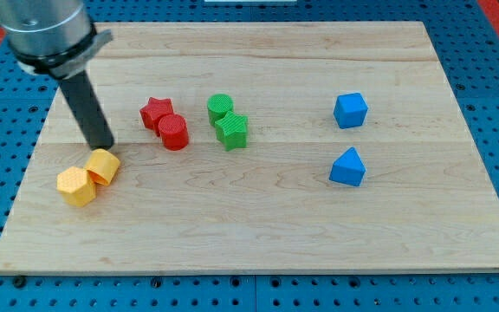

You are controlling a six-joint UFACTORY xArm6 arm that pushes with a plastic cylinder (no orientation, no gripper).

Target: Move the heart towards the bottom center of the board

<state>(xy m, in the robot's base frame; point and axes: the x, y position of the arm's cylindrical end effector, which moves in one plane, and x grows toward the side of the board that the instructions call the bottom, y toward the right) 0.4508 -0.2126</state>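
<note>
A yellow heart lies near the board's left edge. It touches a yellow hexagonal block at its lower left. My tip stands just above the heart's upper edge, touching it or nearly so. The dark rod rises from the tip toward the view's top left.
A red star and a red cylinder sit together right of the tip. A green cylinder and a green star lie further right. A blue cube and a blue triangular block are at the right. The wooden board ends at blue pegboard.
</note>
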